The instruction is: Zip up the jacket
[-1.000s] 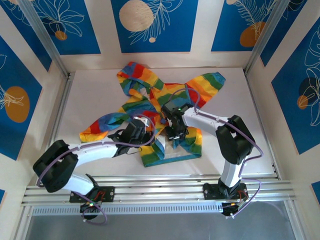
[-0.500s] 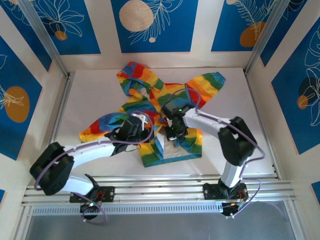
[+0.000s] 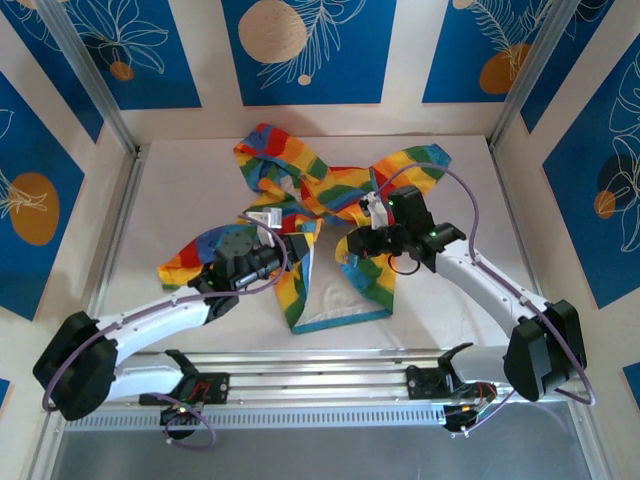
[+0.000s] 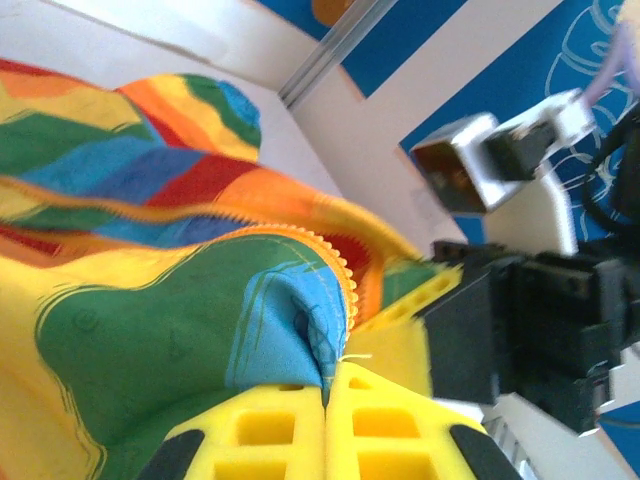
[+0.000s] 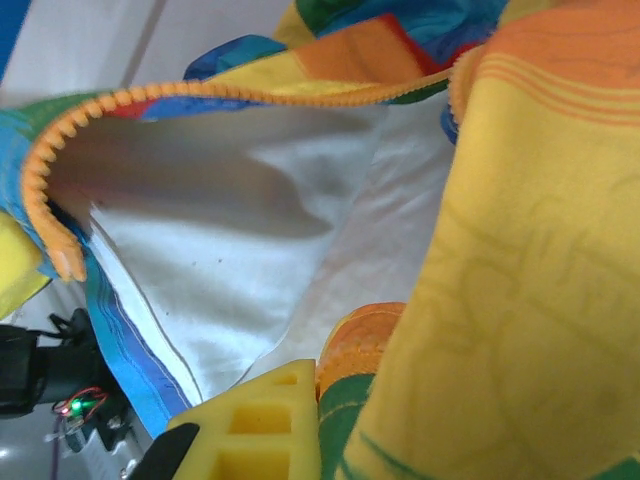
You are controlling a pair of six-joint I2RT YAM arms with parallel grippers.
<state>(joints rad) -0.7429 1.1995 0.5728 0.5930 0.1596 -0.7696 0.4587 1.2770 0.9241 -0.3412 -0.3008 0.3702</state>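
Mid-tabletop: small hooded soft-fabric jacket [image 3: 300,190] in red, orange, yellow, green and blue stripes, crumpled on the white tabletop [image 3: 190,180]; one sleeve runs out left, another toward the far right.
Jacket front: unzipped, the two front edges spread apart with white lining [image 3: 335,295] exposed between them; hem on the side nearest the arm bases.
Left gripper [image 3: 290,247]: at the left front edge of the jacket. In the wrist view its yellow pads [image 4: 270,430] are pressed together on a fold of green and blue fabric right beside the zipper edge, so it is clenched on the jacket.
Right gripper [image 3: 362,243]: at the right front panel. The wrist view shows one yellow pad [image 5: 262,425] against orange and yellow cloth, the other finger hidden behind the fabric; the panel drapes from it, so it is grasping the jacket.
Zipper teeth: orange, curving along the lifted edge above the lining [image 5: 200,95]; also seen just above the left pinch [image 4: 335,255].
Gripper spacing: near each other but apart, lining between them.
Surround: cream walls with blue floral panels [image 3: 300,50].
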